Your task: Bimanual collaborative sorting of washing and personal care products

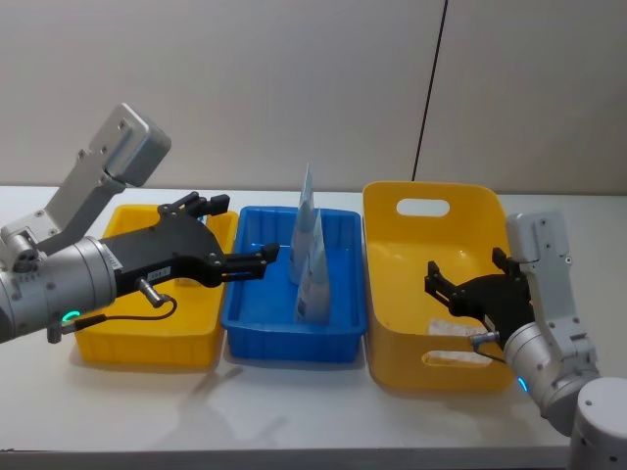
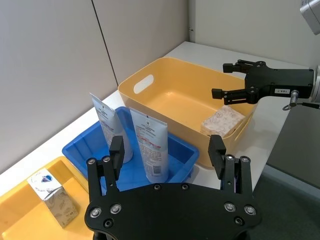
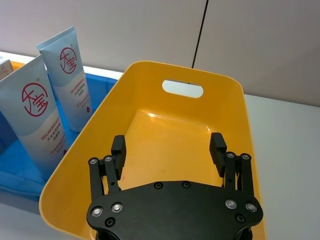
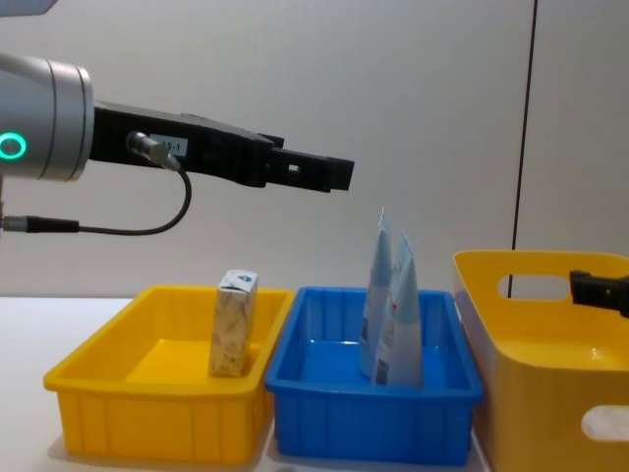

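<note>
Two pale-blue squeeze tubes point(image 1: 310, 257) stand upright in the blue tray point(image 1: 257, 338). One beige gable-top pack point(image 4: 234, 323) stands in the low yellow tray point(image 4: 138, 423). Another beige pack point(image 2: 223, 120) lies on the floor of the tall yellow bin point(image 1: 411, 372). My left gripper point(image 1: 240, 232) hangs open and empty above the seam between the yellow tray and the blue tray, well above the tubes point(image 4: 389, 315). My right gripper point(image 1: 468, 277) hovers open over the near part of the tall bin, above the lying pack, holding nothing.
The three containers sit side by side on a white table, close to a grey wall. A dark seam point(image 1: 429, 88) runs down the wall behind the bin. Bare tabletop point(image 1: 294, 411) lies in front of the trays.
</note>
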Action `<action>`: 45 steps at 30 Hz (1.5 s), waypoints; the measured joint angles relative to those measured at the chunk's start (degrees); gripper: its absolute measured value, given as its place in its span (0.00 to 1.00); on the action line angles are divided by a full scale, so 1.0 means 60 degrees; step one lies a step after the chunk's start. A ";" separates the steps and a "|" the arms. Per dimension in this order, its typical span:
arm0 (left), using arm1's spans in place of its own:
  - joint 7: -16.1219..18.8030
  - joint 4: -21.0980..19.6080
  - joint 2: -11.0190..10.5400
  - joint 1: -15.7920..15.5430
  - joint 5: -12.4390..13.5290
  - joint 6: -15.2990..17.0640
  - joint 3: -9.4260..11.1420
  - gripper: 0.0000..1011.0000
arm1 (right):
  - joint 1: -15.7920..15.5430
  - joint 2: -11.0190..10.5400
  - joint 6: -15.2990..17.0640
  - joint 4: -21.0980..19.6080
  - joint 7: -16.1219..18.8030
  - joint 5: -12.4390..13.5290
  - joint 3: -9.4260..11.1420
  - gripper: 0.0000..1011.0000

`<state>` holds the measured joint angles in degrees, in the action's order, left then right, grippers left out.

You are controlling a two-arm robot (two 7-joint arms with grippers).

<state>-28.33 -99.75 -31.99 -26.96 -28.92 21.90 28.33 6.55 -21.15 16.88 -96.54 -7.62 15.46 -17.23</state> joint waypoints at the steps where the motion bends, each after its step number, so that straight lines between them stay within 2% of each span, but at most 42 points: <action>1: 0.0000 0.0000 0.0001 0.0000 0.0000 0.0000 0.0000 0.99 | 0.0000 0.0001 0.0001 0.0000 0.0000 -0.0001 0.0000 0.99; 11: -0.0001 0.0000 0.0000 -0.0001 0.0000 -0.0001 0.0001 0.99 | -0.0042 0.0006 0.0039 -0.0139 0.0182 0.0023 -0.0046 0.99; 27: -0.0001 0.0000 0.0001 0.0000 0.0000 -0.0001 0.0001 0.99 | 0.0022 0.0094 0.0438 -0.0673 0.0942 0.0232 -0.0455 0.99; 36: -0.0001 0.0000 0.0000 -0.0001 0.0000 -0.0002 0.0001 0.99 | 0.0339 0.0260 0.0667 -0.0687 0.1242 0.0172 -0.0772 0.99; 45: -0.0001 0.0000 0.0000 -0.0001 0.0000 -0.0002 0.0000 0.99 | 0.0785 0.0567 0.0899 -0.0350 0.1403 -0.0052 -0.1149 0.99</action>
<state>-28.34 -99.75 -31.99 -26.96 -28.92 21.89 28.33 11.26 -17.75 22.27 -98.64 0.80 15.15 -24.12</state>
